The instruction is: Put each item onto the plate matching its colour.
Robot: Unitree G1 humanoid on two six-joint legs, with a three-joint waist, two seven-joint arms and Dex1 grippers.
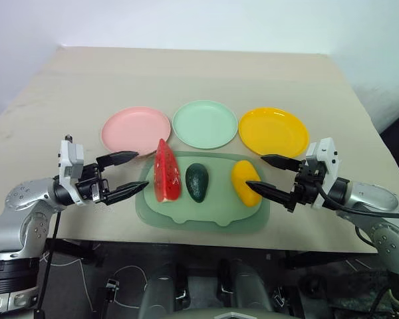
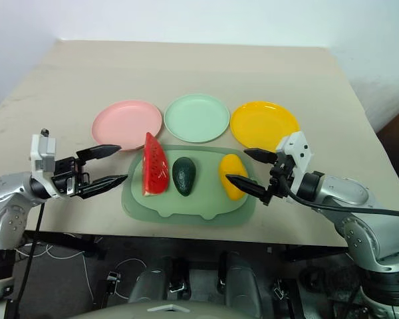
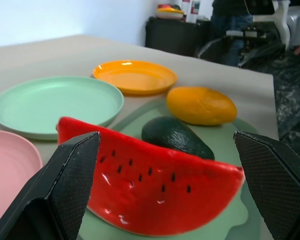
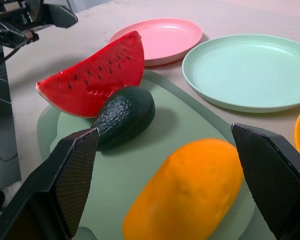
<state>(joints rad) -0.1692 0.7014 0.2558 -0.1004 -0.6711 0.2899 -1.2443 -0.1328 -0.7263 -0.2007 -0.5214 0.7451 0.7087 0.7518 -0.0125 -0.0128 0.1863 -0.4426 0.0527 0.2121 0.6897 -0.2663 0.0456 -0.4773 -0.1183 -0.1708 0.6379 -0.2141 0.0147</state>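
Note:
A red watermelon wedge [image 1: 166,174], a dark green avocado [image 1: 197,181] and a yellow mango-like fruit [image 1: 245,182] lie side by side on a translucent green mat [image 1: 206,211]. Behind them stand a pink plate [image 1: 135,129], a mint green plate [image 1: 205,123] and a yellow plate [image 1: 273,131], all bare. My left gripper [image 1: 129,174] hovers open just left of the watermelon, fingers pointing at it. On the other side my right gripper [image 1: 269,174] is open beside the yellow fruit, its fingertips [image 4: 75,165] either side of the fruit in the right wrist view.
The beige table [image 1: 186,73] stretches wide behind the plates. The mat lies near the table's front edge [image 1: 186,240]. In the left wrist view dark furniture and a person's legs [image 3: 230,30] stand beyond the table's far side.

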